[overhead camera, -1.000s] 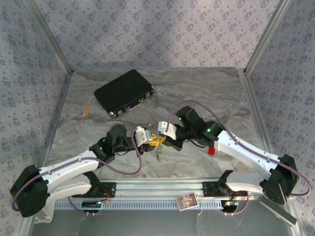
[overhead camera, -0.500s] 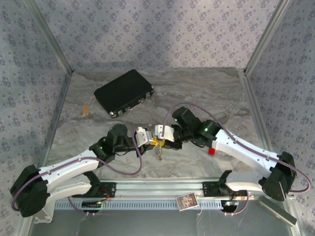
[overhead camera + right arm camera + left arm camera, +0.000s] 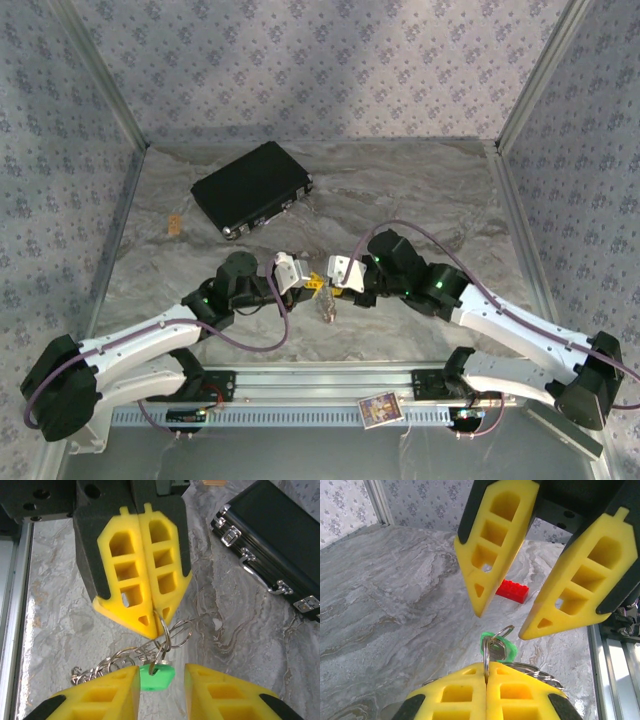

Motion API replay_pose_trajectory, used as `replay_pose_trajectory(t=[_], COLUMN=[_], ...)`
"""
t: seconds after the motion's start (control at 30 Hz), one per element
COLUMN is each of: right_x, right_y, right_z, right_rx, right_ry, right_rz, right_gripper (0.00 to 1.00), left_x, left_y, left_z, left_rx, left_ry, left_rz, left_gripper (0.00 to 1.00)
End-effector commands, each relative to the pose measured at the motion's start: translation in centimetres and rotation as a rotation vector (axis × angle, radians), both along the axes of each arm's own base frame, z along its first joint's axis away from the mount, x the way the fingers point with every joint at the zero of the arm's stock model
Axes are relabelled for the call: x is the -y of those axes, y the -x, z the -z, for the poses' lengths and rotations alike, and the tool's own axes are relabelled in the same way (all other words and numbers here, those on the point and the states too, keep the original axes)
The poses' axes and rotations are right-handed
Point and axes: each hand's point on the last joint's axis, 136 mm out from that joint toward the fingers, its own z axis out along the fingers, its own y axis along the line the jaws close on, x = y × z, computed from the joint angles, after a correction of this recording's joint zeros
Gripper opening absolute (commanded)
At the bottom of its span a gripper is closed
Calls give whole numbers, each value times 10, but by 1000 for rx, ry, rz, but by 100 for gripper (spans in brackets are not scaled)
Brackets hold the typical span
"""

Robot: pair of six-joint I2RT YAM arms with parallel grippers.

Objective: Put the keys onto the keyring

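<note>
Yellow latticed left fingers [image 3: 127, 575] pinch the thin silver keyring [image 3: 166, 637], green key [image 3: 157, 672] dangling.

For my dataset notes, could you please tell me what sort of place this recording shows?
Probably an enclosed robot test cell rather than a home: aluminium frame posts hold patterned wall panels around a marble-look tabletop, with a mounting rail at its near edge.

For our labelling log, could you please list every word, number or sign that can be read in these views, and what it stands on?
No text can be read.
The small card on the front rail bears a coloured print, too small and blurred to read.
The black case shows metal latches but no label.
</note>
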Motion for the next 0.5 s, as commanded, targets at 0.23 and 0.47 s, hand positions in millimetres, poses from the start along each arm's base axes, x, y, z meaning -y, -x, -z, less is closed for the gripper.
replay_pose_trajectory(t=[0.23,0.47], right_x=[-7,-8], right_y=[-1,5], right_z=[-6,-1], right_rx=[18,-7], right_ry=[-24,-6], right_rz=[-1,-27], right_gripper=[17,0], left_x=[2,2], left_y=[-1,-2], left_z=[-15,-17], left_rx=[27,30], left_ry=[56,62], left_rz=[-2,-7], left_gripper=[0,0])
